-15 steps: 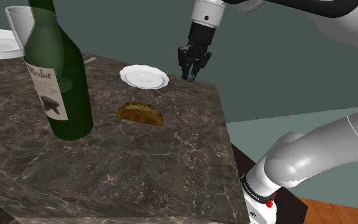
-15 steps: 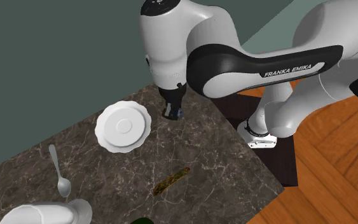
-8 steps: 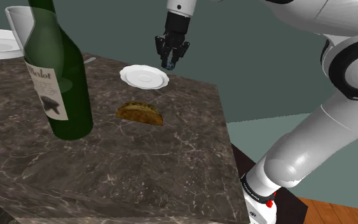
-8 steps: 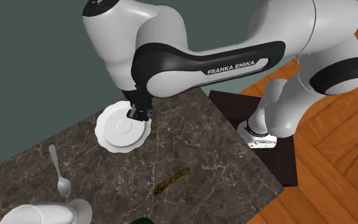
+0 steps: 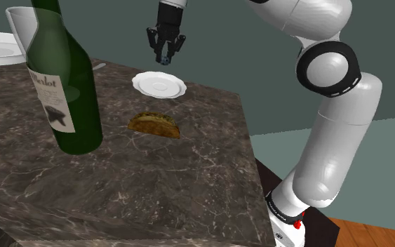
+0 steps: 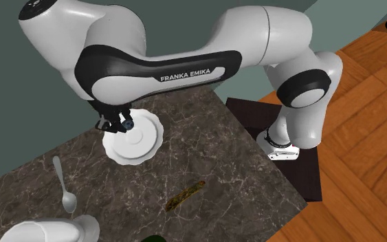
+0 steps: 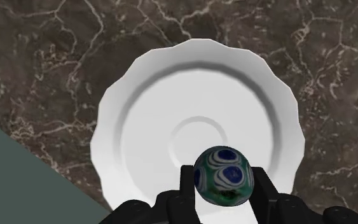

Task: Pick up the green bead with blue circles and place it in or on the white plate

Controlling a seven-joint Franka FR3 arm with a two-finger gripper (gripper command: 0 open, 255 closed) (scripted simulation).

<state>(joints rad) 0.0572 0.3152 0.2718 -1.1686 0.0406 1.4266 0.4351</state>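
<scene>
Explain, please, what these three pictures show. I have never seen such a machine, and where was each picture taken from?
This is a white robot arm on a stand. One picture looks from beside the stand, one from high above the table, one from a camera at the pincer. The black pincer clasps a green bead with blue circles above a white plate. The dark marbled table also carries a green bottle, a taco and a spoon.
</scene>
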